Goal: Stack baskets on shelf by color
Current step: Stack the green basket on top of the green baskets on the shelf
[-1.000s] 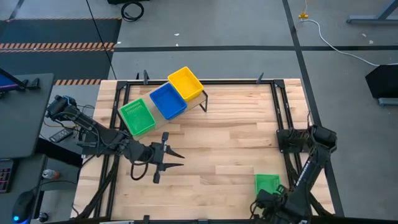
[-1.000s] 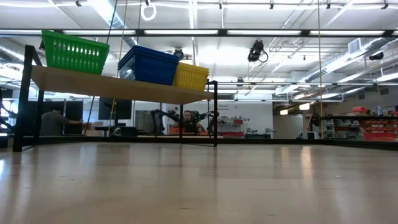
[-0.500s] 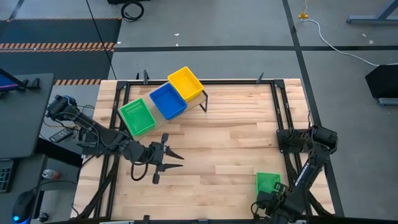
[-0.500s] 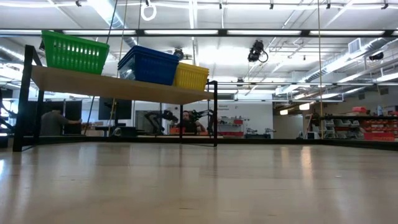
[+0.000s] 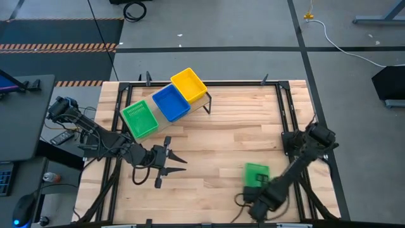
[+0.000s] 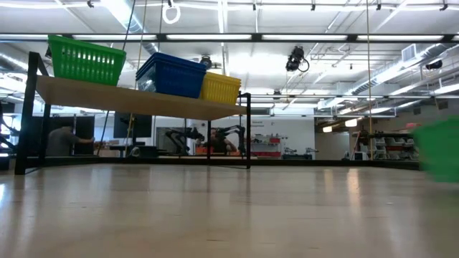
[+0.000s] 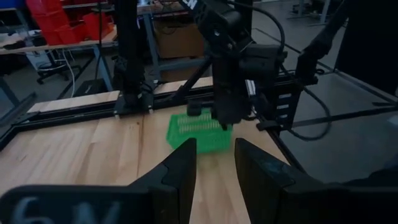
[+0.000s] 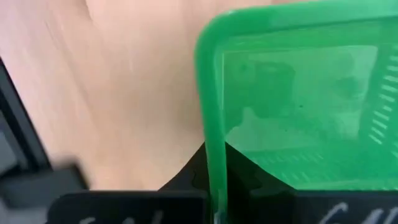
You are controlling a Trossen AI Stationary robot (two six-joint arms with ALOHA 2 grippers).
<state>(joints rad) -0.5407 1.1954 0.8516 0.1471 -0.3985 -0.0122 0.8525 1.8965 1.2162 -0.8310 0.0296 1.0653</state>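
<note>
**We carry a green basket toward the shelf**

The big wooden bench [image 5: 228, 145] holds everything. At its far left corner stands the shelf [image 5: 166, 124]. On top of it sit a green stack [image 5: 139, 120], a blue stack [image 5: 171, 102] and a yellow stack [image 5: 188, 85], side by side in a row.

Our right arm reaches over the near right part of the bench. Its gripper [image 5: 256, 190] has its fingers clamped on the rim of a loose green basket [image 5: 256, 173]. In the right wrist view the rim sits pinched between the two fingers. The basket is well apart from the shelf.

Our left gripper [image 5: 172, 160] waits over the near left part of the bench, with its fingers [image 7: 180, 171] apart and holding nothing.

We think this is the carrying step. Next we need to bring the basket across to the green stack, line it up, and set it down inside before letting go.
</note>
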